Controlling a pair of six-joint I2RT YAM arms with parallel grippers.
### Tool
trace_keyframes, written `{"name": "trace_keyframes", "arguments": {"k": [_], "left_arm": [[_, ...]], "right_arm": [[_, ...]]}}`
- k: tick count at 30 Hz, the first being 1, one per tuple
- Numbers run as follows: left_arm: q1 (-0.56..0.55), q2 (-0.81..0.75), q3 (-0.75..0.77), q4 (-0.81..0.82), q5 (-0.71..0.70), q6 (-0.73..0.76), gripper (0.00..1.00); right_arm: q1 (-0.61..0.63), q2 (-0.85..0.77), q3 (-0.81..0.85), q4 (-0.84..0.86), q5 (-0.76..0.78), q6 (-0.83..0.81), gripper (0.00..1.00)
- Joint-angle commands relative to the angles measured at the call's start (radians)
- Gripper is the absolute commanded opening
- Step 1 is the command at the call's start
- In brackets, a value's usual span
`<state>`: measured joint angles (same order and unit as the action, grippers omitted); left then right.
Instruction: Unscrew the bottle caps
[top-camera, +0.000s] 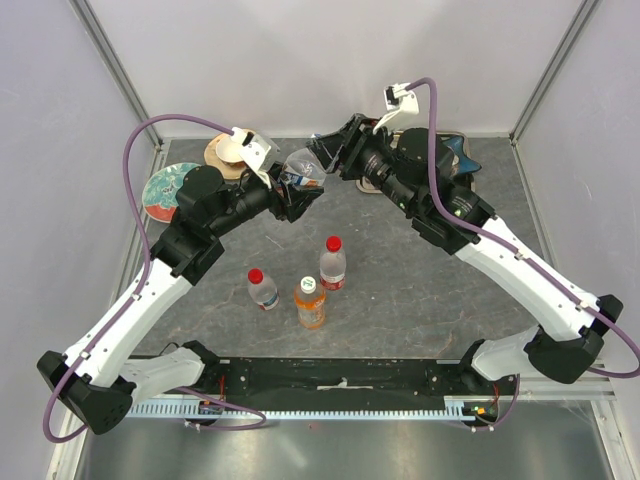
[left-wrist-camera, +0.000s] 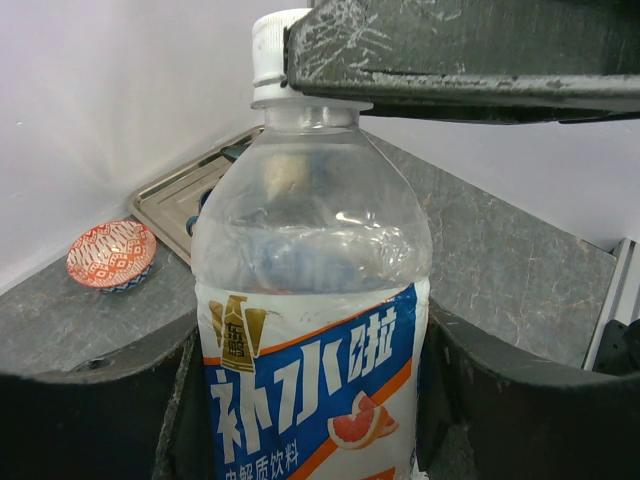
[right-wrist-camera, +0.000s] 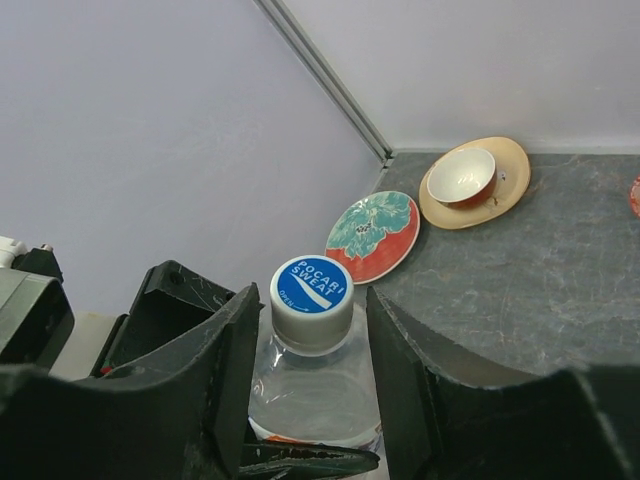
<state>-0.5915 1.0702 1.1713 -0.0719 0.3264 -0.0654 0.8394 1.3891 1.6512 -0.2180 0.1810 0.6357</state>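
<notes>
Now, I am counting four small plastic drink bottles. Going left to right, a clear bottle with a red cap (top-camera: 262, 290), a bottle of orange liquid with an orange label (top-camera: 310, 305) and a second clear red-capped bottle (top-camera: 332, 265) are standing upright on the grey table (top-camera: 430, 290), caps pointing up, close together near the middle.

The fourth, a clear bottle with a blue-and-white label (left-wrist-camera: 310, 300), is sitting between my two grippers over the far part of the table. My left gripper (top-camera: 292, 198) is clamping its labelled body, a finger pressing on each side. Its long axis is running from my left jaws toward my right ones, with the white cap (right-wrist-camera: 311, 298) pointing at my right gripper (top-camera: 330, 158). There the jaws are standing parted, one finger on each side of the cap with a thin gap showing, gripping nothing.

Around the edges I am seeing one teal-and-red round plate (right-wrist-camera: 372, 235), one tan saucer (right-wrist-camera: 505, 185) carrying one white bowl (right-wrist-camera: 462, 175), one orange-patterned dish (left-wrist-camera: 110, 255), one metal tray (left-wrist-camera: 175, 200) and one blue mug (top-camera: 462, 155).
</notes>
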Motion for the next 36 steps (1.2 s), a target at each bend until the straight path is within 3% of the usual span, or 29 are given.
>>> {"name": "trace_keyframes", "arguments": {"k": [1, 4, 10, 14, 21, 22, 25, 29, 30, 32, 36], "left_arm": [[-0.007, -0.01, 0.002, 0.058, 0.011, 0.03, 0.49], [-0.007, -0.01, 0.002, 0.058, 0.014, 0.029, 0.49], [-0.005, -0.013, -0.001, 0.058, 0.02, 0.026, 0.49], [-0.007, -0.01, 0.002, 0.054, 0.075, 0.013, 0.45], [-0.005, 0.025, 0.048, 0.069, 0.607, -0.115, 0.39], [-0.005, 0.03, 0.05, 0.101, 0.656, -0.143, 0.37], [-0.004, 0.053, 0.056, 0.222, 0.856, -0.272, 0.37], [-0.004, 0.097, 0.036, 0.516, 1.069, -0.599, 0.34], [-0.004, 0.099, 0.024, 0.681, 1.083, -0.66, 0.34], [-0.005, 0.105, -0.001, 0.798, 1.103, -0.775, 0.34], [-0.005, 0.105, 0.001, 0.82, 1.119, -0.786, 0.34]], "right_arm": [[-0.005, 0.001, -0.008, 0.042, -0.011, 0.01, 0.51], [-0.005, -0.004, -0.017, 0.049, -0.006, 0.009, 0.38], [-0.005, -0.024, -0.051, 0.075, 0.011, 0.007, 0.26], [-0.003, -0.035, -0.057, 0.092, 0.015, -0.034, 0.01], [-0.025, -0.104, -0.099, 0.158, -0.167, -0.217, 0.0], [-0.042, -0.111, -0.106, 0.169, -0.308, -0.22, 0.0], [-0.105, -0.127, -0.126, 0.195, -0.519, -0.241, 0.0], [-0.169, -0.18, -0.221, 0.339, -0.889, -0.235, 0.0], [-0.178, -0.186, -0.238, 0.371, -0.937, -0.226, 0.0], [-0.194, -0.206, -0.273, 0.443, -1.043, -0.189, 0.0], [-0.207, -0.205, -0.301, 0.572, -1.243, -0.099, 0.0]]}}
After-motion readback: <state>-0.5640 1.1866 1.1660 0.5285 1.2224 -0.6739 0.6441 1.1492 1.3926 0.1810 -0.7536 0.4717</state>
